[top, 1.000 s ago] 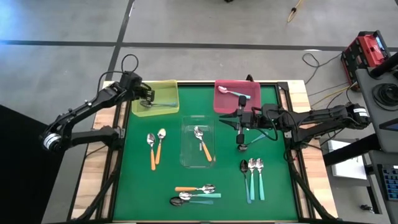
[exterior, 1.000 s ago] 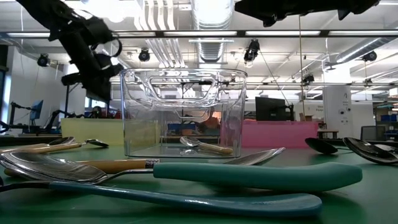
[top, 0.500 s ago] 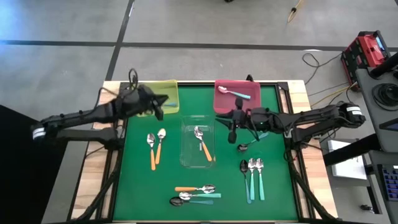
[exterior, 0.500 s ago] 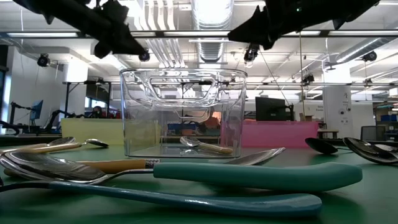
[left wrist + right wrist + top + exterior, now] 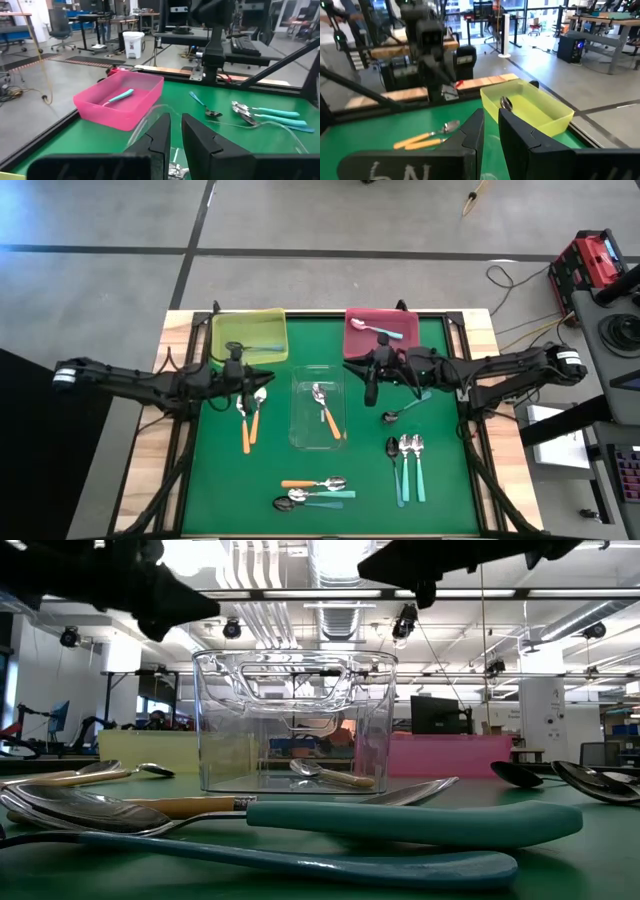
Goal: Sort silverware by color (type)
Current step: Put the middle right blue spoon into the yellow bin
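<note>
In the high view my left gripper (image 5: pixel 247 378) hovers shut over the bowls of two orange-handled spoons (image 5: pixel 250 415) lying on the green mat. My right gripper (image 5: pixel 369 388), also shut, hangs between the pink tray (image 5: pixel 352 345) and the clear tray (image 5: pixel 300 435). A dark-bowled teal spoon (image 5: pixel 405 406) lies to its right. One teal spoon (image 5: pixel 380 331) lies in the pink tray, another teal-handled piece (image 5: pixel 262 347) in the yellow tray (image 5: pixel 225 330), and an orange spoon (image 5: pixel 325 410) in the clear tray. Both grippers hold nothing.
Three teal spoons (image 5: pixel 406 458) lie side by side near the right edge. An orange spoon (image 5: pixel 313 483) and teal spoons (image 5: pixel 315 499) lie by the near edge, filling the low view's foreground (image 5: pixel 400 825). Open mat lies between the trays and at the near left.
My left gripper left the yellow tray and swung toward the near edge and right, ending above the two orange spoons. My right gripper barely moved and stayed near the dark-bowled spoon; that spoon stayed on the mat.
</note>
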